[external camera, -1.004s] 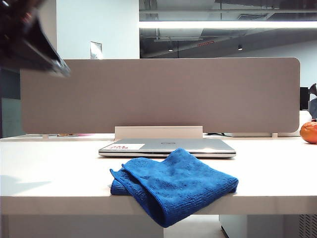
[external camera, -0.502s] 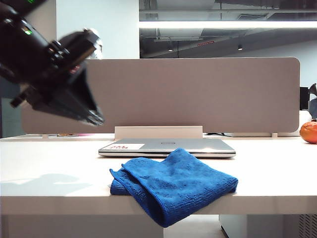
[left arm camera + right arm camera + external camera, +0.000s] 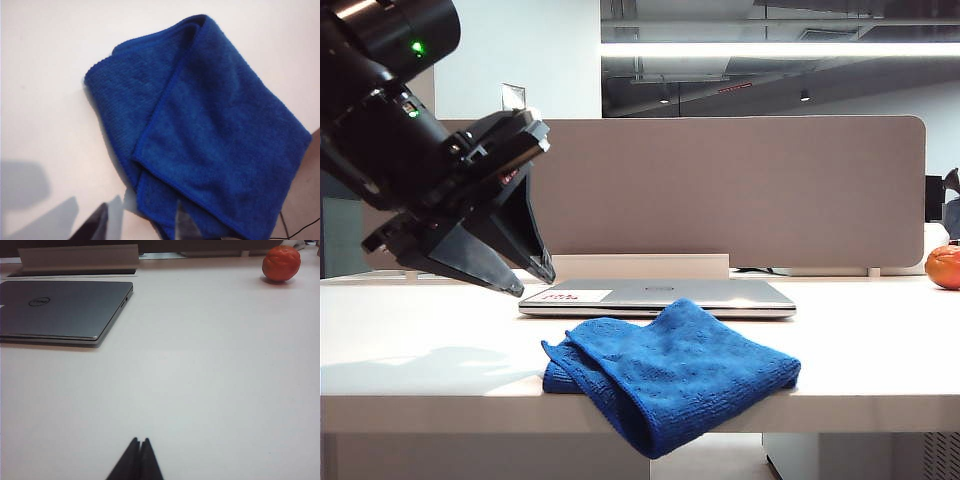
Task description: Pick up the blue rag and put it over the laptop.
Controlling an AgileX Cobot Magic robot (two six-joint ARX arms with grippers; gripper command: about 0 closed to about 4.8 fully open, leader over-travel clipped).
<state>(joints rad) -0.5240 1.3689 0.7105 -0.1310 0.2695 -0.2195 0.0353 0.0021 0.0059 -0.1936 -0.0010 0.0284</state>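
While the left hand (image 3: 140,225) gapes above the blue rag (image 3: 210,130), the right hand (image 3: 136,460) is pinched together.

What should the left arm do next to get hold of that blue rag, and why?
Probably lower the left gripper onto the blue rag and close. Its fingers are parted above the table, nothing between them; the rag lies folded at the front edge, the laptop uncovered behind. The right gripper is shut, away from both.

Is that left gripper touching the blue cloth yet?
Apart. The exterior view shows the left gripper in the air, up and left of the blue rag.
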